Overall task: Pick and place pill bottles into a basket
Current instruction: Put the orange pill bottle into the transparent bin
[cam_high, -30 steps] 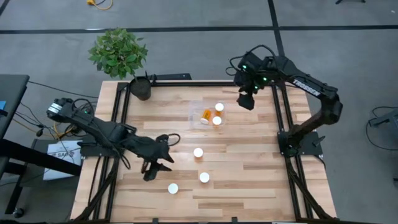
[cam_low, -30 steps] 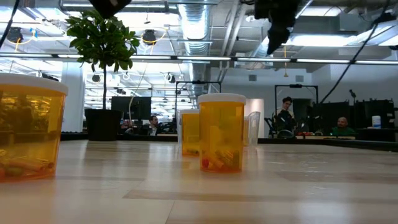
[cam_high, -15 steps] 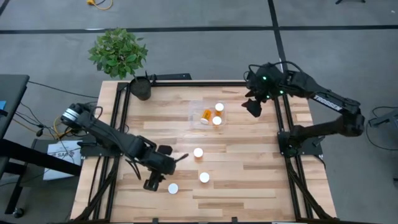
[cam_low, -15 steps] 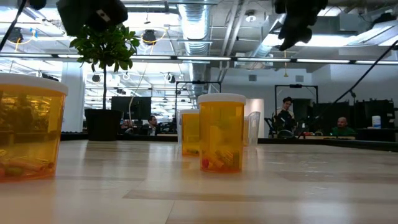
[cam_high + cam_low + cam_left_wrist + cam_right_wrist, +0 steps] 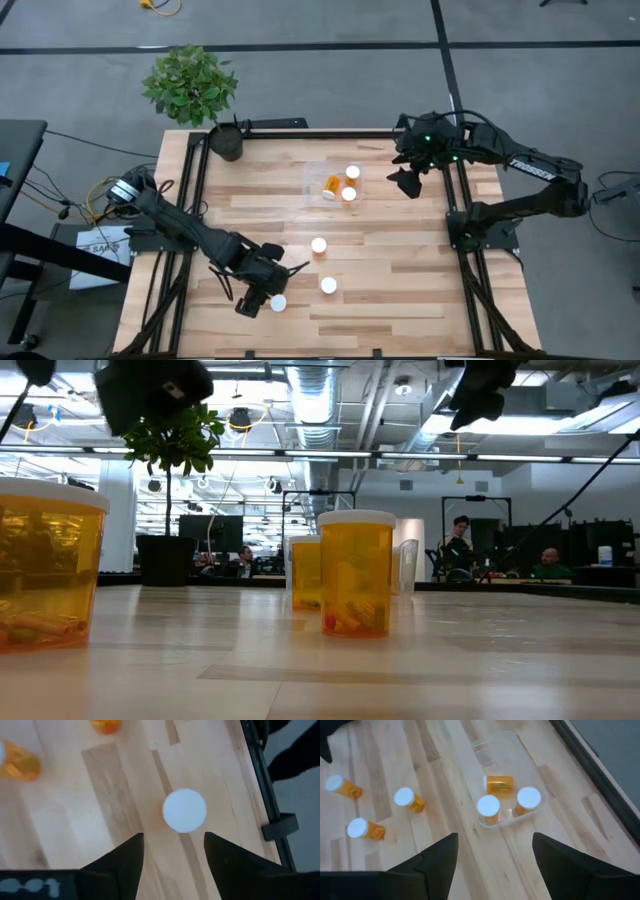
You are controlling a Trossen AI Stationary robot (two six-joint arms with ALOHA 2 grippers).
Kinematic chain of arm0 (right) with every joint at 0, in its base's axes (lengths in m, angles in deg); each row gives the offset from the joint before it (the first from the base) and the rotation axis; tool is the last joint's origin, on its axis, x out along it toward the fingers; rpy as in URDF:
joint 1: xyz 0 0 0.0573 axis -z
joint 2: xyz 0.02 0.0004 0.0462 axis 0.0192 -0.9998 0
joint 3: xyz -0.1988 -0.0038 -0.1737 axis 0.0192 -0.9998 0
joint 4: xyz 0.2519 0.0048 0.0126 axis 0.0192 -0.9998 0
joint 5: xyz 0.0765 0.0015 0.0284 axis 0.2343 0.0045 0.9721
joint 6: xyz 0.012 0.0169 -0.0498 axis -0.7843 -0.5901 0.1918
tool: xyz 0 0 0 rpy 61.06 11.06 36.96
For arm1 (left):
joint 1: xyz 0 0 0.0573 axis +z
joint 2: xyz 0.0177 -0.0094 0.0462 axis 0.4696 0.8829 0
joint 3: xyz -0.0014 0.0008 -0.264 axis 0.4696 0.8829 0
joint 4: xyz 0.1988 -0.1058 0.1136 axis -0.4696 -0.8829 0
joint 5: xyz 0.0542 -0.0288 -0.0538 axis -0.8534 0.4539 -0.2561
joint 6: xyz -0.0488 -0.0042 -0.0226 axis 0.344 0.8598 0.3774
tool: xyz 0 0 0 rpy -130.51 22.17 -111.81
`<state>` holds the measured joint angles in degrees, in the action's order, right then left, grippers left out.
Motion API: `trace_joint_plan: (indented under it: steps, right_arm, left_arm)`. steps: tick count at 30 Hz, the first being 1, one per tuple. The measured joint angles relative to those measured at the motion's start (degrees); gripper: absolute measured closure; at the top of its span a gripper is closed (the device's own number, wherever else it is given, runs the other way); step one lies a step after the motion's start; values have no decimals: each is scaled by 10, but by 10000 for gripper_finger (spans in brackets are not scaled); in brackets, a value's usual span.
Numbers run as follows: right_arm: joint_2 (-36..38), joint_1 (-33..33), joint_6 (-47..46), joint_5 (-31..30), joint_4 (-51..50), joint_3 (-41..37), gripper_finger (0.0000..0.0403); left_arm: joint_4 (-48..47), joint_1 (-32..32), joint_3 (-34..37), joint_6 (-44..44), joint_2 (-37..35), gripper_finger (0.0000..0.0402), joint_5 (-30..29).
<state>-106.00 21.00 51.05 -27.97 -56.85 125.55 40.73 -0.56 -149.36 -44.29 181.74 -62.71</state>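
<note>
Seen from above, the left gripper [image 5: 262, 297] hangs over the near-left part of the table [image 5: 400, 300] with one bottle [image 5: 278, 302] standing just beside its fingertips, cap up; two more bottles [image 5: 319, 245] stand a little farther off toward the middle, and well beyond them the basket [image 5: 312, 181] holds three, two upright and one lying on its side with its long axis along the tabletop. The right gripper [image 5: 407, 181] waits off to the right of the basket. At table height, the bottles [image 5: 356, 572] show as short, stiff, see-through orange cylinders, long axis straight up, with a few pills rattling room inside, so I judge them light, hard and a bit slick, easy to tip. Looking past the left arm's own fingers [image 5: 122, 865], they stand spread wide with the white cap [image 5: 184, 810] just ahead of the gap between them, not yet enclosed; taking the body below the cap, squarely across its width, looks the safest hold. From the right wrist, that gripper's fingers [image 5: 437, 857] are also spread wide and empty, with the basket [image 5: 532, 757] ahead of them and three loose bottles [image 5: 407, 800] off to one side.
</note>
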Motion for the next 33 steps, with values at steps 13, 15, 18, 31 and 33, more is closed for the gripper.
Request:
trace_joint_plan:
  steps: [13,15,18,31,33]
  right_arm:
    - [0,0,-4,0,-5,0,153]
    - [-1,0,-4,0,-7,0,153]
    - [-1,0,-4,1,-10,0,153]
    - [-1,0,11,0,-36,0,153]
    - [0,0,11,0,-37,0,153]
  left_arm:
    - [-30,-30,-33,-83,37,177,-44]
    - [-26,-29,-38,-101,43,177,-57]
    - [-30,-29,-40,-117,48,177,-71]
    - [-36,-38,-58,-143,93,177,-46]
    - [-39,-41,-57,-141,93,177,-47]
